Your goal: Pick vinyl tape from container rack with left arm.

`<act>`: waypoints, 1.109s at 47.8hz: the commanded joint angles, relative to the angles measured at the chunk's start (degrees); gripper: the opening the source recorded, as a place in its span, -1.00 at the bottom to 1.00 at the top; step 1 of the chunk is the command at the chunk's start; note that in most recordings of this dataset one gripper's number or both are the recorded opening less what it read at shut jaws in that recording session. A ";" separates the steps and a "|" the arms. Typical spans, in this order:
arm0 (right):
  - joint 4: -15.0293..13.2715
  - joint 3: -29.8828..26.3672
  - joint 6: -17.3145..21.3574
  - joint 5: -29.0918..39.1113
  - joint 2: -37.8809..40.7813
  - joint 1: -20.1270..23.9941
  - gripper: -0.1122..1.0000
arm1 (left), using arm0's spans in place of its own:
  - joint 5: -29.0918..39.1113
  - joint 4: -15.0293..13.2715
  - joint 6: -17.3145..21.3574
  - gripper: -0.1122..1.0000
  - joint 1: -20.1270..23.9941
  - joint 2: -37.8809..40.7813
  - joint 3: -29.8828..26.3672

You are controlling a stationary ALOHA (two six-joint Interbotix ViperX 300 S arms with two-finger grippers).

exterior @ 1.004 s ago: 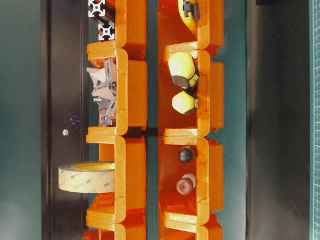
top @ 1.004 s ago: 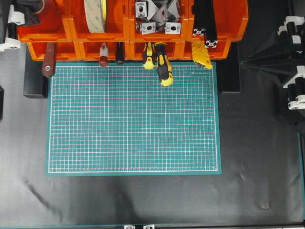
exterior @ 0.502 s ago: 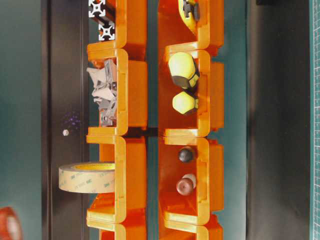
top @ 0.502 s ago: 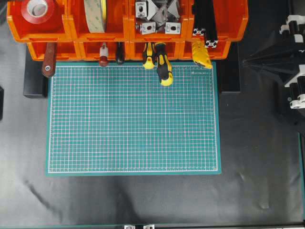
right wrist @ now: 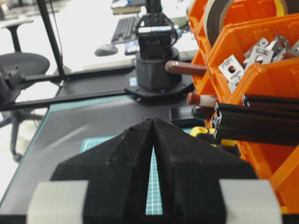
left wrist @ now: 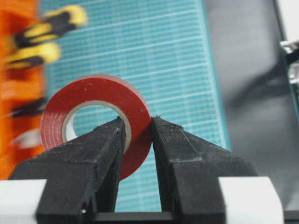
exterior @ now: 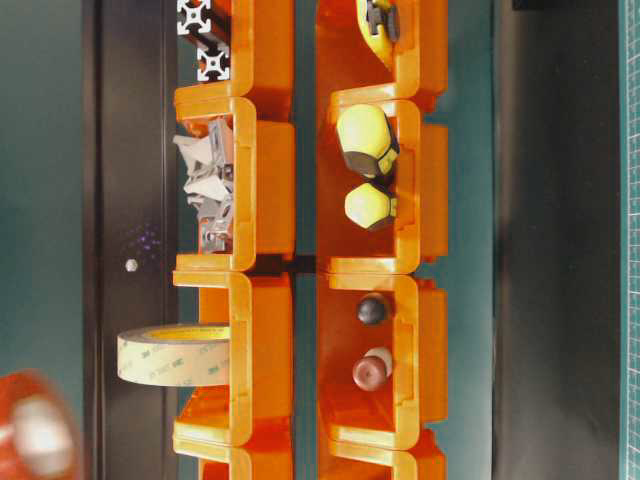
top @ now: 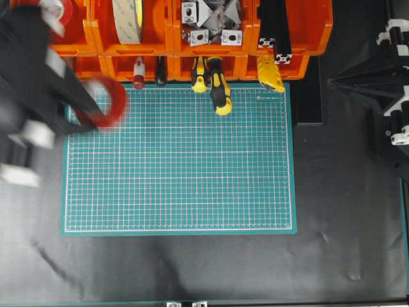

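My left gripper [top: 89, 112] is shut on the vinyl tape [top: 118, 102], a glossy red ring with a white core. It holds the tape tilted in the air over the mat's far left corner, just in front of the orange container rack [top: 172, 48]. In the left wrist view the black fingers [left wrist: 107, 149] pinch the ring's wall, one inside the hole and one outside, on the tape [left wrist: 93, 88]. The tape shows blurred at the table-level view's lower left [exterior: 35, 435]. A red-and-white shape [top: 59, 9] shows in the rack's top left bin. My right gripper [right wrist: 153, 120] is shut and empty, at the right of the rack [right wrist: 261, 46].
A green gridded cutting mat [top: 179, 160] fills the middle. The rack holds a cream tape roll [top: 128, 19], metal brackets [top: 211, 22], black extrusions [top: 275, 29], yellow-black handled tools [top: 217, 83] and screwdrivers [top: 138, 71]. The right arm [top: 390, 83] stands at the right edge.
Half a second ago the left gripper already held the red tape. Now the left arm is in view, holding the tape over the mat's corner. The right arm has barely moved.
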 commanded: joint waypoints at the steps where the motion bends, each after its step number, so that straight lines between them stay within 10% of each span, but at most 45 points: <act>1: 0.00 -2.29 0.00 0.18 0.00 -0.09 -0.80 | -8.00 0.00 -0.53 -0.46 -2.11 0.62 4.83; 20: 0.00 -2.55 0.09 0.53 -0.44 -0.09 -0.80 | -26.46 0.00 -4.83 -0.46 -3.52 11.43 18.98; 53: 0.00 -2.20 0.09 0.18 -0.26 -0.09 -0.80 | -33.05 0.00 -4.57 -0.46 -1.93 18.81 18.81</act>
